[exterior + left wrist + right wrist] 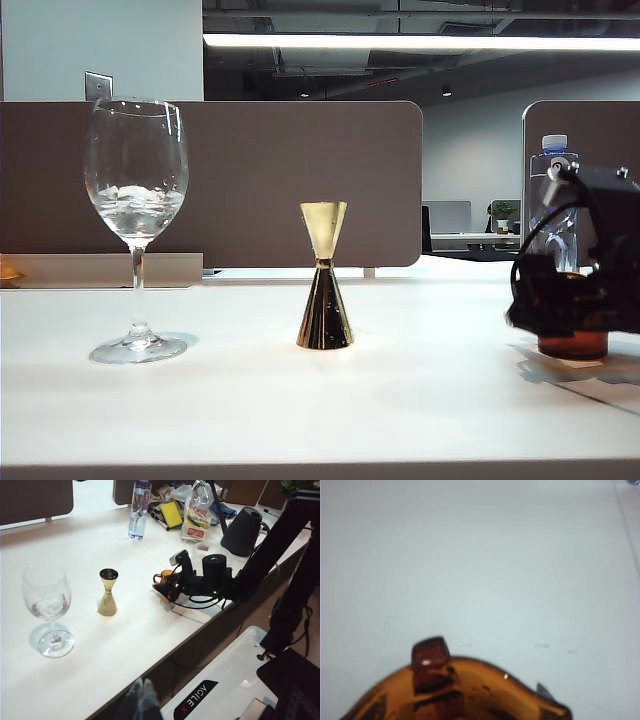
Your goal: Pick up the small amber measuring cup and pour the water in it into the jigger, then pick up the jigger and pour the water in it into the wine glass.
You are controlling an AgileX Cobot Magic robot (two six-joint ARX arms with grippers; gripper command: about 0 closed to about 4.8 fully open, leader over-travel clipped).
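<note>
The wine glass (136, 180) (47, 597) stands at the left with water in its bowl. The gold jigger (324, 280) (108, 592) stands upright mid-table. The small amber measuring cup (572, 345) (165, 576) (465, 690) sits on the table at the right. My right gripper (572, 318) (168, 586) is round it at table level. One fingertip (538, 689) shows just beside the cup's wall; whether the jaws press on it is unclear. My left gripper (142, 691) hangs beyond the table's front edge, fingertips together, empty, far from everything.
A clear water bottle (553, 200) (138, 510) stands behind the cup. A black jug (243, 525), snack bags (197, 510) and a yellow sponge (171, 514) crowd the far corner. A brown partition (250, 180) runs behind the table.
</note>
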